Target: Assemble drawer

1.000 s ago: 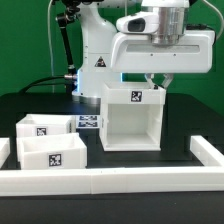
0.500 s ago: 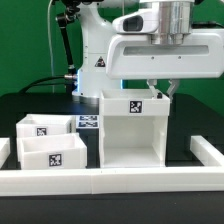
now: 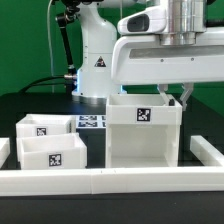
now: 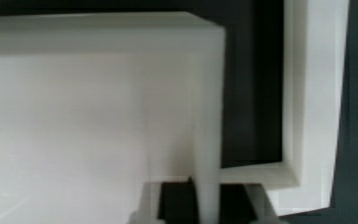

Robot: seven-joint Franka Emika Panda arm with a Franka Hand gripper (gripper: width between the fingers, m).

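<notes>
Black table (image 3: 198,128), white rails (image 3: 120,181) along the near edge. Gripper (image 3: 180,98) narrowly closed, apparently clamping the big box (image 3: 140,140) top wall at the exterior view's right. Drawer (image 3: 55,155) sits near, at the exterior view's left, second tray (image 3: 40,127) just behind. Marker board (image 3: 90,122) farther back, partly hidden by the box.

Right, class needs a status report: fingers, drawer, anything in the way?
Fingers shut on big box wall. Drawer untouched, exterior view's left. Nothing between them.

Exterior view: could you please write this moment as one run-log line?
gripper: jaws shut on big box wall | front drawer, rear drawer: exterior view's left of box, not held
</notes>
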